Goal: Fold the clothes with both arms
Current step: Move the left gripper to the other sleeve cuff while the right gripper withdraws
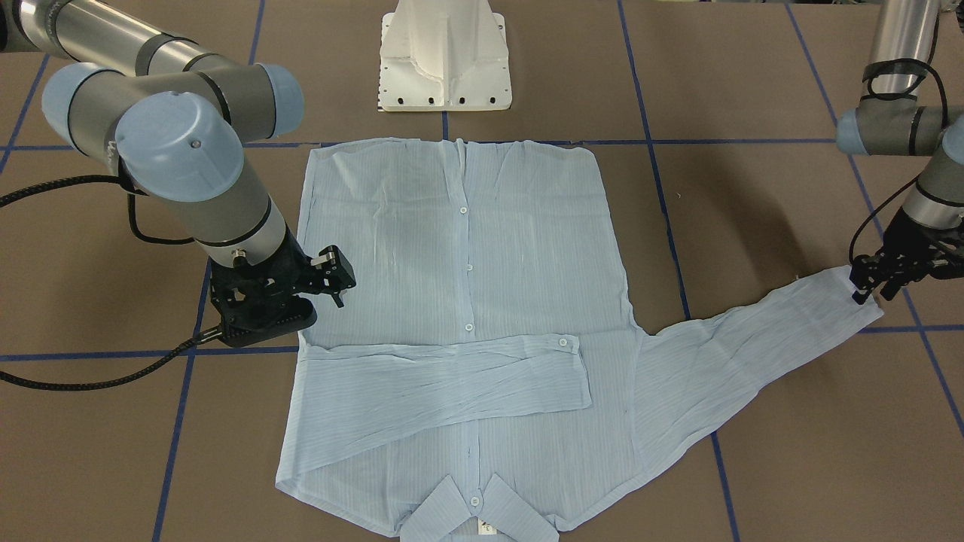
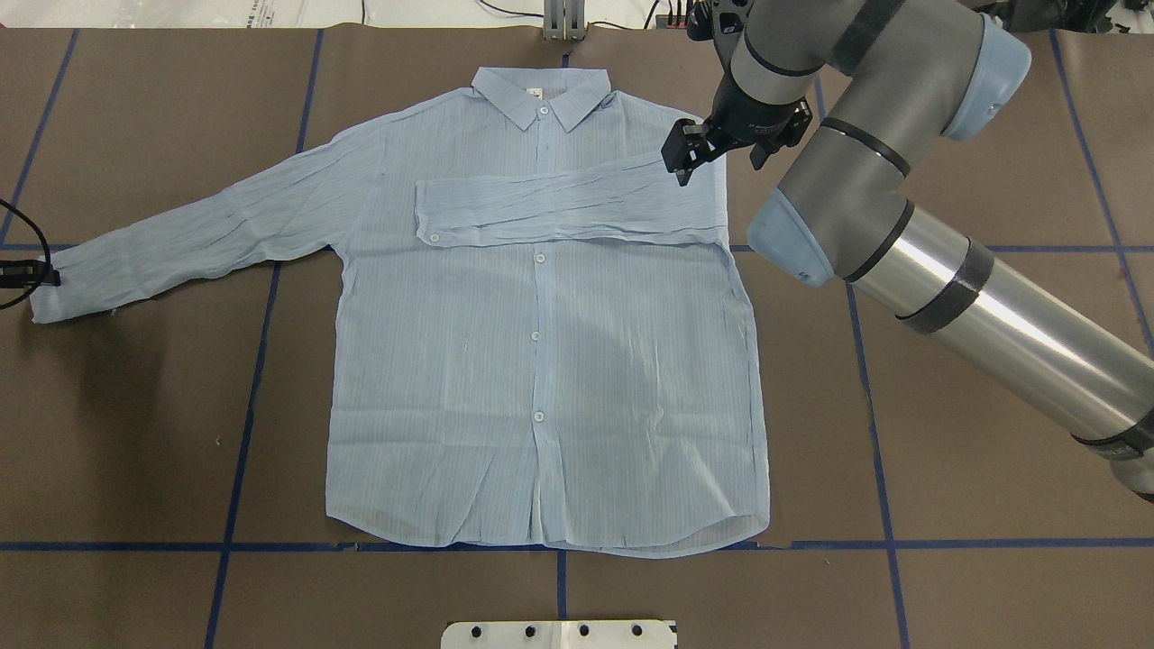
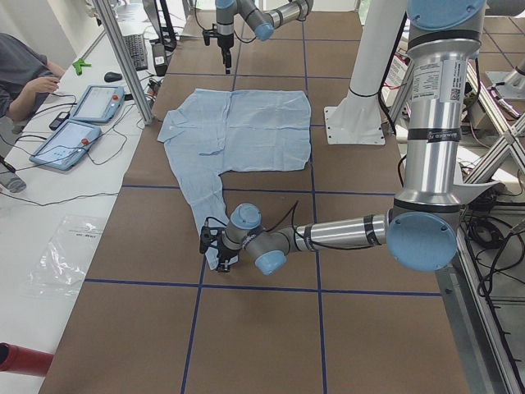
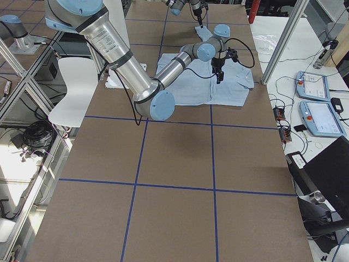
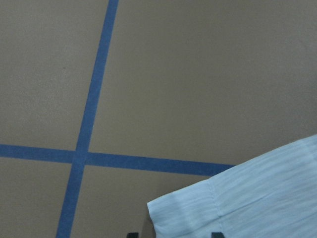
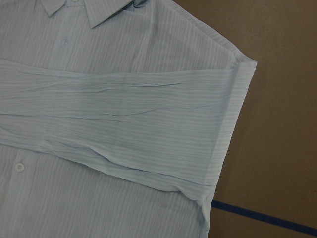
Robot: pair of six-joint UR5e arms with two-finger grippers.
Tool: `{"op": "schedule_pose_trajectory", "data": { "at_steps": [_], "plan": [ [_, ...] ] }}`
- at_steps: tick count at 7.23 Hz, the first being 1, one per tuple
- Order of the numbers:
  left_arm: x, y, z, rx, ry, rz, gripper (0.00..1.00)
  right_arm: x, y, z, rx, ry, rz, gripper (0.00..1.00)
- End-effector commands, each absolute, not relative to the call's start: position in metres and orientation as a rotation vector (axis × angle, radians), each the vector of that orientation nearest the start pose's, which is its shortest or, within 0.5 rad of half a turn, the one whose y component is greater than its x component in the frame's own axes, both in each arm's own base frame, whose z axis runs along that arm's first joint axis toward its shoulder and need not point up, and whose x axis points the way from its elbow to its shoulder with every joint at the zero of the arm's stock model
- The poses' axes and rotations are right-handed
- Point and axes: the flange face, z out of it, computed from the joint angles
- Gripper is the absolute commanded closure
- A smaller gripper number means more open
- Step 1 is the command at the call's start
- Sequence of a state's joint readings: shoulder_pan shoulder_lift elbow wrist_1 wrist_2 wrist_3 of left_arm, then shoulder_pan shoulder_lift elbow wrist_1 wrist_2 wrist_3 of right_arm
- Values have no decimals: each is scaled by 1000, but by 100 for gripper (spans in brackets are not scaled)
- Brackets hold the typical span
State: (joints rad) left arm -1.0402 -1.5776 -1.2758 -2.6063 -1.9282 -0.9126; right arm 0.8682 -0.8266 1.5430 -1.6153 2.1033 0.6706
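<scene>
The clothes are one light blue striped shirt (image 2: 541,361) lying flat, buttons up, collar (image 2: 544,95) at the far side from the robot. One sleeve (image 2: 568,203) is folded across the chest. The other sleeve (image 2: 207,230) stretches out flat to the robot's left. My left gripper (image 1: 872,290) sits low at that sleeve's cuff (image 5: 198,213), open, with a fingertip showing on each side of the cuff in the left wrist view. My right gripper (image 2: 718,162) hovers open above the shirt's shoulder (image 6: 237,67) beside the folded sleeve, holding nothing.
Brown table cover (image 2: 947,433) marked with blue tape lines (image 2: 874,451). The white pedestal base (image 1: 444,56) stands at the robot's side by the shirt's hem. Tablets (image 3: 78,123) and a person's arm (image 3: 33,78) are at a side bench.
</scene>
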Motion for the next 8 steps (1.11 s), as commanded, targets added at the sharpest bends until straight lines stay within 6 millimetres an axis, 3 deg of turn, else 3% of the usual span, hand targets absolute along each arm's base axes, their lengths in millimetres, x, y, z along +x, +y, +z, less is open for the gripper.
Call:
{"op": "schedule_pose_trajectory", "data": {
  "at_steps": [1, 2, 3, 4, 6, 7, 8],
  "plan": [
    [178, -494, 701, 327, 745, -223, 66, -398, -598, 222, 185, -813, -207, 0],
    [179, -495, 697, 331, 749, -221, 83, -398, -598, 223, 184, -812, -206, 0],
    [181, -498, 689, 329, 749, -220, 92, -398, -598, 227, 180, -810, -207, 0],
    [186, -507, 675, 324, 744, -223, 98, -397, -597, 229, 177, -809, -206, 0],
    [190, -512, 640, 319, 749, -218, 100, -396, -597, 233, 173, -808, -206, 0],
    [192, -515, 606, 312, 746, -217, 100, -396, -598, 236, 169, -806, -204, 0],
    [197, -525, 545, 288, 726, -222, 100, -393, -595, 248, 157, -799, -201, 0]
  ]
}}
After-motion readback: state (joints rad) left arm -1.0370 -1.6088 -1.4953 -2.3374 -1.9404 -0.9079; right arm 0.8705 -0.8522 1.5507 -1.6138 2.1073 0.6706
